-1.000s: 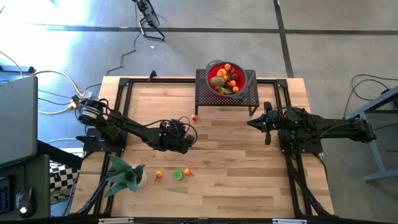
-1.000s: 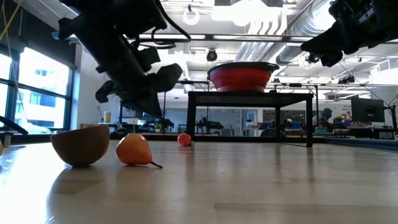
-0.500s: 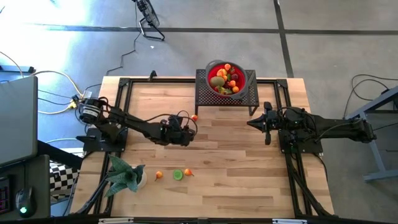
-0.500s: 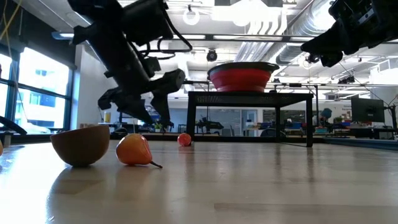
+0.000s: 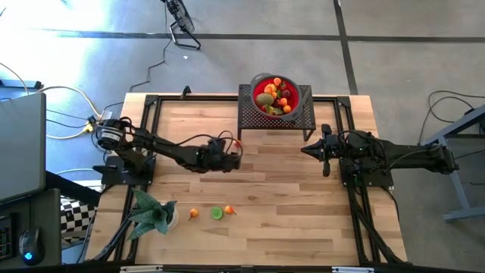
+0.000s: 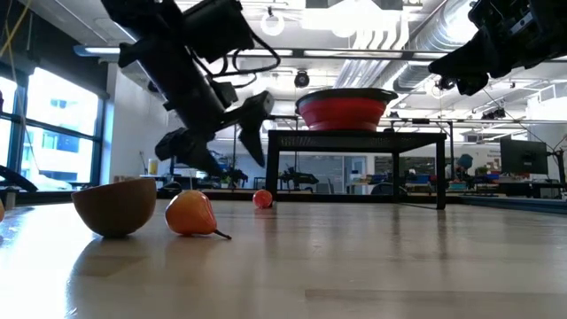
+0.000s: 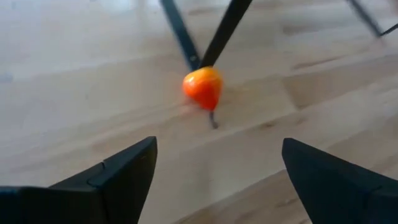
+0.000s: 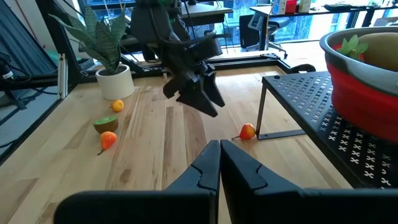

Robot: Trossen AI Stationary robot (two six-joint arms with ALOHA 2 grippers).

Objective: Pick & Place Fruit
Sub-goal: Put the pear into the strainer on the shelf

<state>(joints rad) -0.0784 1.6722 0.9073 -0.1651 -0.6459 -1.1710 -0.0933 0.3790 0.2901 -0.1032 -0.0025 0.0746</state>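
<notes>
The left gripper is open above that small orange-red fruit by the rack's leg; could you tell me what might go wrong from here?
1. The fruit lies right against the black rack's leg, so one finger of the left gripper may strike the leg as it descends.
2. The fruit is small and rounded on smooth wood; an off-centre close could squirt it away, perhaps under the rack.
3. The red bowl already looks full, so another fruit might roll out.

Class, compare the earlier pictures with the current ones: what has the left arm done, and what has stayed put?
The left pincer has moved across the wooden table toward the small orange-red toy fruit lying by the black mesh stand's leg, and its fingers have opened wide; it holds nothing. The right pincer, shut, the red bowl of fruit and the three fruits near the plant stayed.
</notes>
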